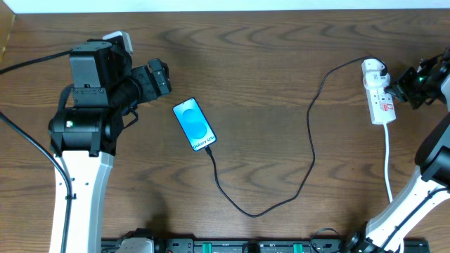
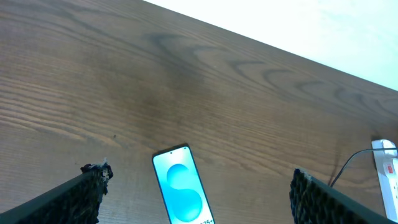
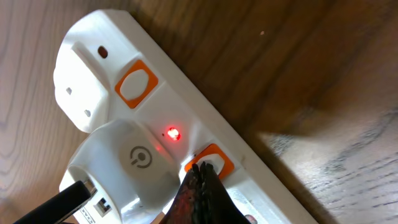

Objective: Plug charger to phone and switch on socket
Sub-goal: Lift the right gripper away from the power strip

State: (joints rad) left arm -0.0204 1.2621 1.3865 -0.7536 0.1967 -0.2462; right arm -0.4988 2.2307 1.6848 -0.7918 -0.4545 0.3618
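The phone (image 1: pixel 195 123) lies on the table with its blue screen lit; it also shows in the left wrist view (image 2: pixel 181 190). The black charger cable (image 1: pixel 311 140) runs from the phone's lower end in a loop to the white adapter (image 1: pixel 373 69), plugged into the white socket strip (image 1: pixel 380 98). In the right wrist view the adapter (image 3: pixel 124 165) sits in the strip (image 3: pixel 155 93), and a small red light (image 3: pixel 172 133) glows. My right gripper (image 3: pixel 202 171) is shut, its tips on an orange-framed switch (image 3: pixel 211 162). My left gripper (image 2: pixel 198 186) is open above the table by the phone's far end.
The strip's white cord (image 1: pixel 387 161) runs toward the front edge. A second orange-framed switch (image 3: pixel 135 85) sits further along the strip. The table's back edge meets a white wall (image 2: pixel 311 25).
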